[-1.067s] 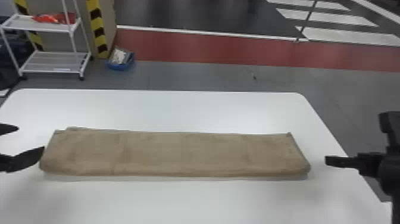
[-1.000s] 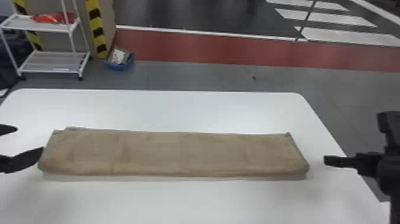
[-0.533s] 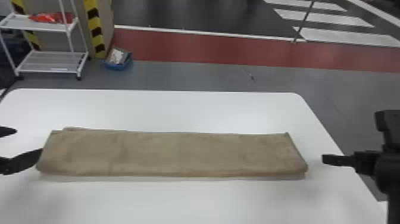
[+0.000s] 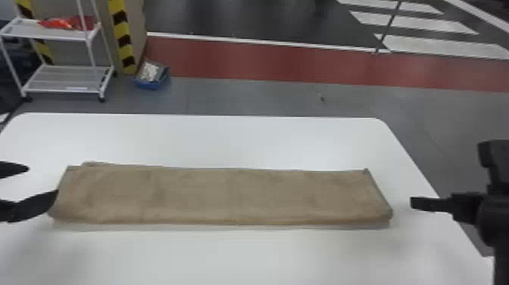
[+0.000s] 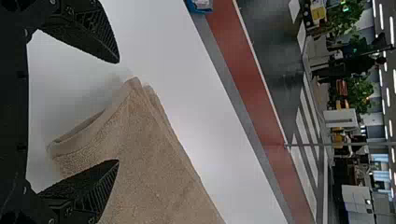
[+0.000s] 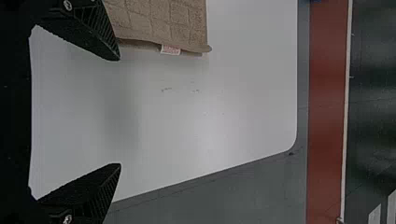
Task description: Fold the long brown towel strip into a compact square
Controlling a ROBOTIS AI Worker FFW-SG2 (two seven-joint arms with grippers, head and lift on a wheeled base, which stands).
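Jaws gape; towel (image 4: pixel 227 197) bears label (image 6: pixel 170 50).

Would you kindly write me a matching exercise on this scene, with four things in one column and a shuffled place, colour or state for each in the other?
1. towel strip
2. tabletop
3. blue container
4. left tool

A. on the grey floor
B. open, at the strip's left end
C. long and flat, not a square
D. white

Pairs: 1-C, 2-D, 3-A, 4-B
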